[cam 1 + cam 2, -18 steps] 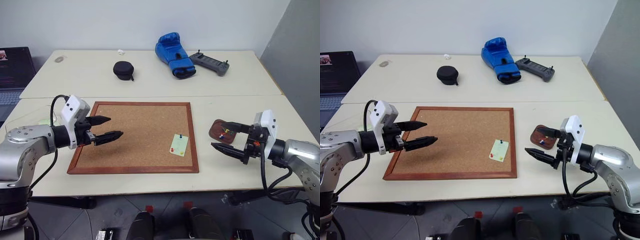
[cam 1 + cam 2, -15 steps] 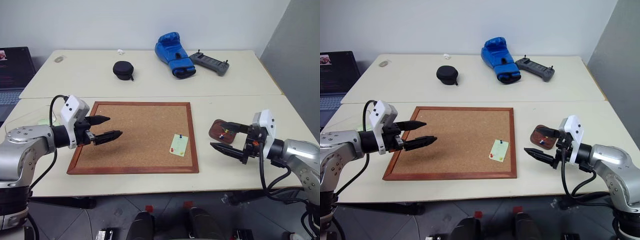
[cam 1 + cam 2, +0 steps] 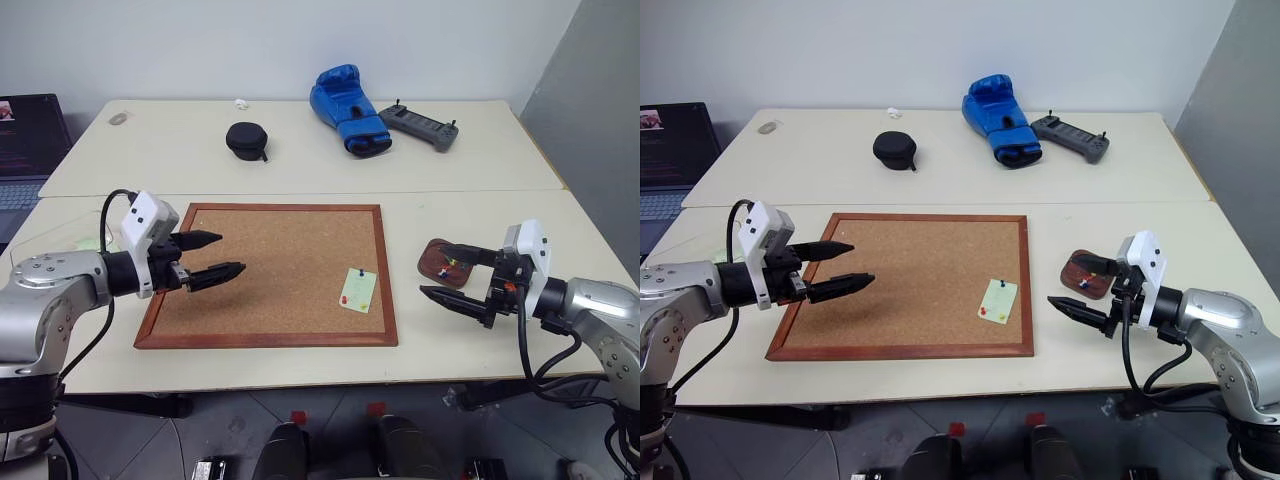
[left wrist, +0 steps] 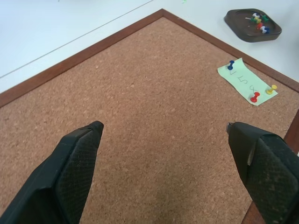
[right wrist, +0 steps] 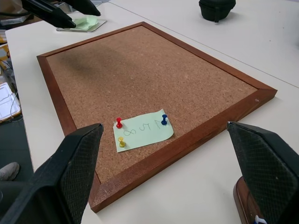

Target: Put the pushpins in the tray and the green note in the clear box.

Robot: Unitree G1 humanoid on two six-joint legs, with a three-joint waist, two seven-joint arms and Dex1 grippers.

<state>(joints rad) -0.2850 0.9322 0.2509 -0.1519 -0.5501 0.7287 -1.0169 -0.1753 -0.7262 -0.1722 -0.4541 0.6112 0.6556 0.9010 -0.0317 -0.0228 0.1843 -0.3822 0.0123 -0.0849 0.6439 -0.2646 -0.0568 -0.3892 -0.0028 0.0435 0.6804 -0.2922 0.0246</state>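
A: Green note [image 3: 358,289]?
B: Pinned on cork board [image 3: 270,270], near its right edge; blue, red pushpins [image 5: 164,119] in it. Tray [image 3: 444,263] just right of board.
A: Claws?
B: Left gripper [image 3: 212,256] over board's left edge, right gripper [image 3: 452,280] by tray — both spread wide, empty.

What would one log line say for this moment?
green note: pinned on cork board | tray: holds pins | left gripper: open | right gripper: open
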